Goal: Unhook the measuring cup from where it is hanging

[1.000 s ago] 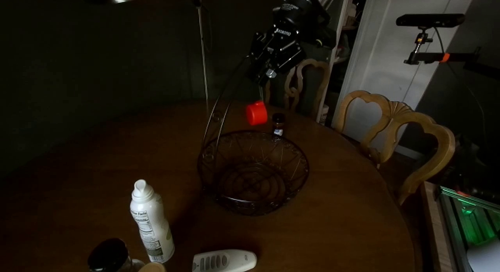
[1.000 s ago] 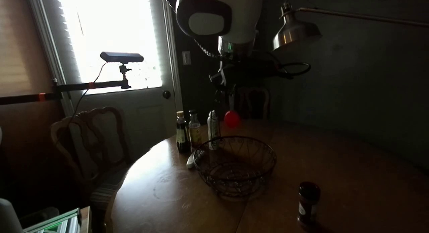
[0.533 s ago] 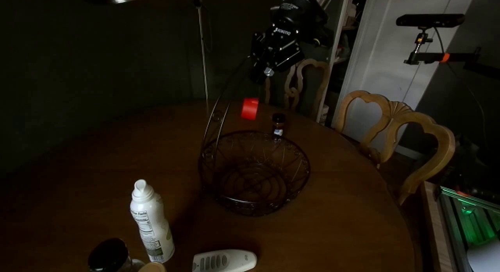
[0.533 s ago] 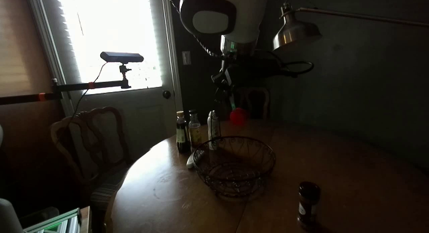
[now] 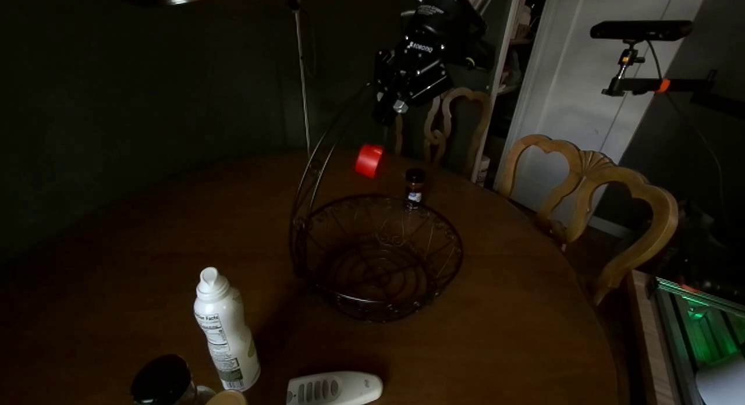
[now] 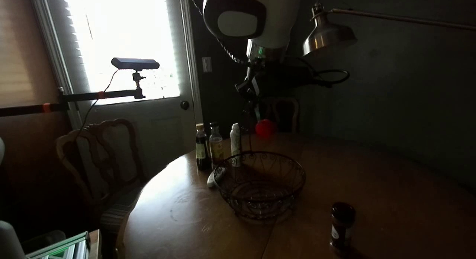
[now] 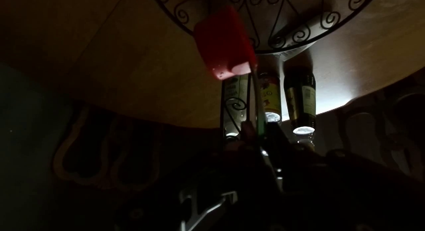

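The red measuring cup (image 5: 369, 160) hangs in the air above the black wire basket (image 5: 372, 301); it also shows in the other views (image 6: 265, 128) (image 7: 224, 41). My gripper (image 5: 382, 111) is above the cup. In the wrist view my gripper (image 7: 260, 131) is nearly shut around the cup's thin handle (image 7: 256, 91), which runs between the fingertips. The basket's tall arched handle (image 5: 315, 171) rises close beside the gripper and shows behind the cup's handle in the wrist view (image 7: 237, 106). The dark picture hides whether the cup still touches the basket handle's top.
A white spray bottle (image 5: 227, 329) and a white remote (image 5: 334, 387) lie near the basket. A small dark jar (image 5: 415, 187) stands behind it. Two sauce bottles (image 6: 202, 147) (image 6: 216, 145) stand near the table edge. A metal lamp (image 6: 329, 37) hangs near the arm.
The cup has swung sideways and slightly up, tilting. The gripper has shifted slightly the same way. In the last half second the basket's arched handle has shifted away and its lower part bows outward.
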